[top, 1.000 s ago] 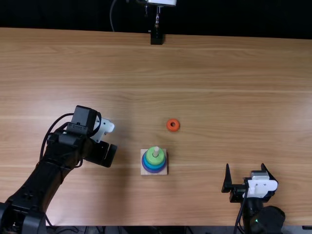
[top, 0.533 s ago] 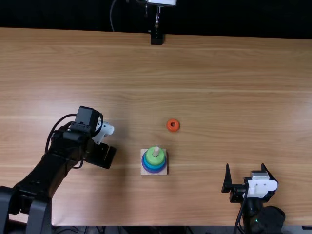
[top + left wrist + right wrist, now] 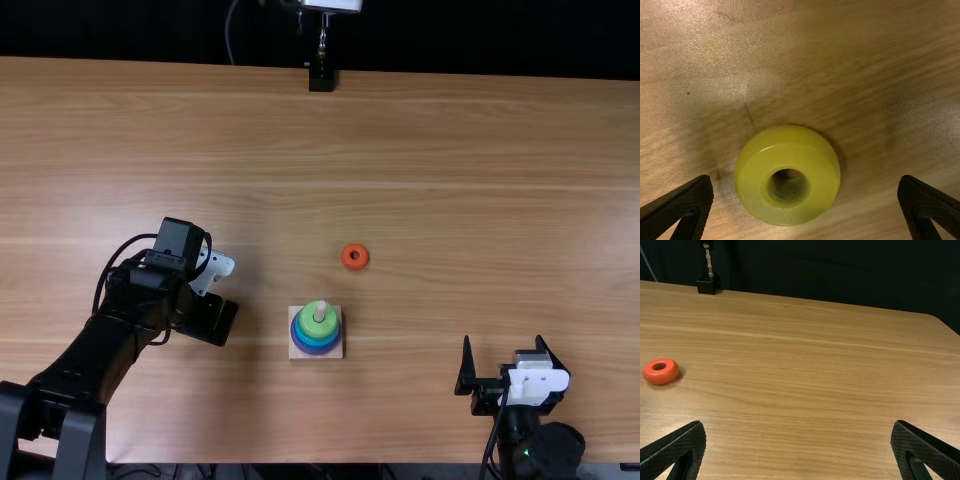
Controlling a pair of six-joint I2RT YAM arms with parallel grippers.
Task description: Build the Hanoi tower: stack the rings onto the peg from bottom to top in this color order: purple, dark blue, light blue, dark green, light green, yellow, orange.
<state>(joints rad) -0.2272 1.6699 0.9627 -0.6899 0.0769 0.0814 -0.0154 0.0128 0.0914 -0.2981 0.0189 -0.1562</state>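
My left gripper [image 3: 222, 322] hangs over the table's left part. In the left wrist view the yellow ring [image 3: 787, 175] lies flat on the wood, between the spread fingers of the left gripper [image 3: 806, 207] and touched by neither. The peg [image 3: 320, 308] stands on a pale square base and bears stacked rings, with a light green ring [image 3: 314, 325] on top, blue below and purple [image 3: 317, 350] lowest. An orange ring [image 3: 355, 257] lies behind the tower, slightly right. At the right front, my right gripper [image 3: 502, 345] is open and holds nothing; the right gripper [image 3: 798, 450] shows wide-spread fingers.
The light brown table [image 3: 450, 150] extends to a dark backdrop. A small black stand [image 3: 321, 78] is at its far edge. The tower's square base [image 3: 298, 352] sits between the two arms, nearer the left one.
The left arm's links have shifted right near the front edge, and its gripper has moved very slightly left and nearer the front. The right arm, tower and orange ring are unchanged.
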